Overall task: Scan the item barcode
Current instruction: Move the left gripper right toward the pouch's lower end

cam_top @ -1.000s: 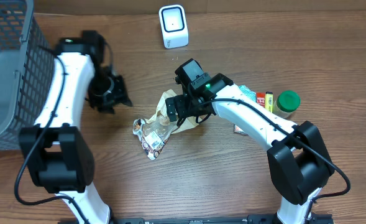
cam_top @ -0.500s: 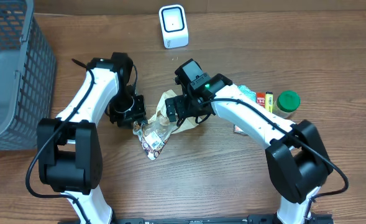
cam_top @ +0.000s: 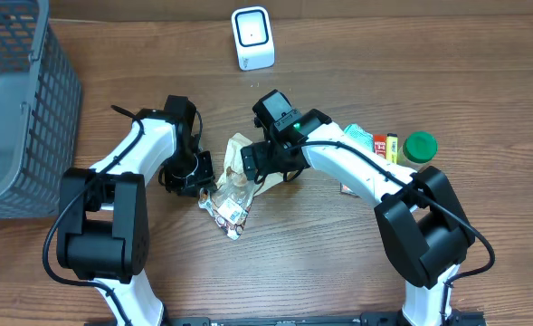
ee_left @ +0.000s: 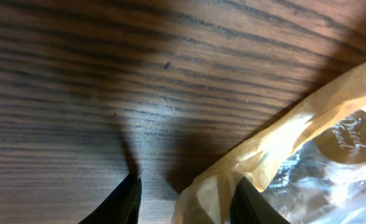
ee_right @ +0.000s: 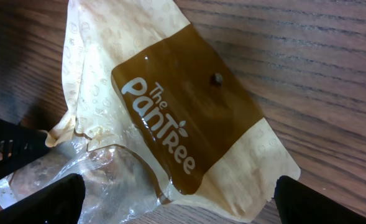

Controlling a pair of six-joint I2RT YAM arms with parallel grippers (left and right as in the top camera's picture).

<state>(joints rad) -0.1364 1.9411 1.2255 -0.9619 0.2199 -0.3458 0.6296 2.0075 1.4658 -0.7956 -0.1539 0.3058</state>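
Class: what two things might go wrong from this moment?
The left gripper has only the thin edge of the crinkly tan-and-clear plastic snack bag between its fingers, so the bag may slip out.
The bag lies crumpled, so the white box-shaped scanner may not read it.

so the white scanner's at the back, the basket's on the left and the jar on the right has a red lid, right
The jar lid is green, not red; the overhead view shows it. The white scanner is at the back and the basket on the left.
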